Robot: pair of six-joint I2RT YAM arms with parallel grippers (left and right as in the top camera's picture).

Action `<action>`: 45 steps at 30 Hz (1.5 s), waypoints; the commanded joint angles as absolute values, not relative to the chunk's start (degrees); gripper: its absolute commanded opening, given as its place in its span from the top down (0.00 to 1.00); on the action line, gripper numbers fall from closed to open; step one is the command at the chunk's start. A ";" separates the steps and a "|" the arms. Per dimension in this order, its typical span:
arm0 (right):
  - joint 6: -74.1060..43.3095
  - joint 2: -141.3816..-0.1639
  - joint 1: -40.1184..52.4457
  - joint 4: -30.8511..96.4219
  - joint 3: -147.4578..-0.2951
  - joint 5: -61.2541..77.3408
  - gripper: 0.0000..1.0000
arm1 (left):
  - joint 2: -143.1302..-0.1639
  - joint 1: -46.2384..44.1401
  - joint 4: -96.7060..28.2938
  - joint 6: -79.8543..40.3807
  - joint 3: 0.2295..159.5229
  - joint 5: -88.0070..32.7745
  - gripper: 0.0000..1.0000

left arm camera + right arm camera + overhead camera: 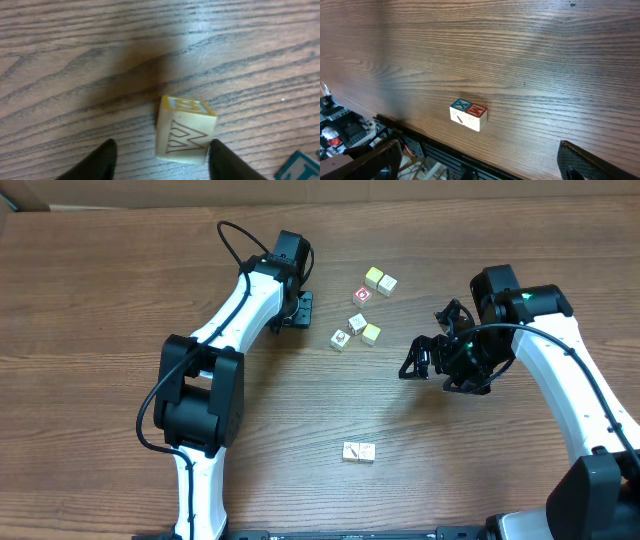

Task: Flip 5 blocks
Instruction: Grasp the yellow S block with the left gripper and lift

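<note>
- L gripper point(161, 146): jaws apart astride block point(185, 131), not gripping.
- Block skewed, "W" face twd cam, yellow-edged face above.
- R gripper point(422, 345): wide open, empty.

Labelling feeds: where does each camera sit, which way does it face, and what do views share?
Overhead: above the table, looking down; left arm and right arm show.
Left wrist: low, looking down at W block between left fingers.
Right wrist: higher, slanting toward block pair and table edge; right fingers at bottom corners.
Shared: overhead and right wrist both see the block pair.
</note>
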State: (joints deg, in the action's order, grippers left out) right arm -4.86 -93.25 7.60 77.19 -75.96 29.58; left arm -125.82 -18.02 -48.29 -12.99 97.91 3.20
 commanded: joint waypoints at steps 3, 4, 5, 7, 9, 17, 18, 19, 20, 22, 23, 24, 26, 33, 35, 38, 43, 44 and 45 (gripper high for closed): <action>-4.51 -92.38 7.81 77.08 -77.25 29.63 0.00 | -126.28 -18.44 -47.70 -13.37 99.42 2.72 0.55; -4.51 -92.38 7.81 77.10 -77.25 29.63 0.00 | -126.28 -18.44 -47.66 -13.43 99.42 2.68 0.55; -4.51 -92.38 7.81 77.10 -77.25 29.63 0.00 | -126.28 -18.44 -47.62 -13.56 99.42 2.70 0.55; -4.51 -92.38 7.84 77.28 -77.25 29.63 0.00 | -126.28 -18.44 -47.44 -13.54 99.42 2.44 0.54; -4.51 -92.38 7.81 77.47 -77.25 29.63 0.00 | -126.32 -18.44 -47.00 -13.50 99.42 1.67 0.51; -4.49 -92.38 7.81 77.87 -77.25 29.61 0.00 | -129.16 -18.46 -45.91 -13.56 99.42 -1.10 0.56; -4.49 -92.38 7.81 77.87 -77.25 29.61 0.00 | -129.64 -18.46 -45.84 -13.56 99.42 -1.10 0.60; -4.49 -92.38 7.81 77.89 -77.25 29.61 0.00 | -129.64 -18.44 -45.80 -13.69 99.42 -1.10 0.61; -4.49 -92.38 7.81 77.89 -77.25 29.61 0.00 | -129.64 -18.44 -45.69 -13.78 99.42 -1.10 0.64; -4.49 -92.38 7.81 77.91 -77.25 29.61 0.00 | -129.62 -18.44 -45.60 -13.96 99.83 -1.06 0.67; -4.49 -92.38 7.81 77.89 -77.25 29.61 0.00 | -129.62 -18.44 -45.71 -13.96 100.29 -1.06 0.69; -4.49 -92.38 7.81 77.89 -77.25 29.61 0.00 | -129.62 -18.41 -45.82 -13.96 100.64 -1.02 0.71; -4.51 -92.38 7.84 77.89 -77.25 29.61 0.00 | -129.62 -18.39 -46.59 -14.37 102.00 -0.93 0.73; -4.51 -92.38 7.81 77.91 -77.25 29.61 0.00 | -129.62 -18.39 -53.01 -14.48 108.12 -0.47 0.89; -4.49 -92.38 7.81 77.91 -77.25 29.61 0.00 | -129.62 -18.39 -57.19 -14.98 110.52 -0.43 0.96; -4.49 -92.38 7.81 77.95 -77.25 29.61 0.00 | -128.81 -18.48 -63.40 -16.36 113.01 -0.16 0.96; -4.47 -92.38 7.81 78.59 -77.25 29.58 0.00 | -123.20 -20.01 -70.61 -19.05 111.59 3.44 0.95; -4.45 -92.38 7.81 78.78 -77.25 29.56 0.00 | -121.78 -20.51 -71.26 -19.42 110.93 4.32 0.95; -4.45 -92.38 7.81 78.87 -77.25 29.56 0.00 | -120.14 -21.15 -71.61 -19.59 109.97 4.89 0.95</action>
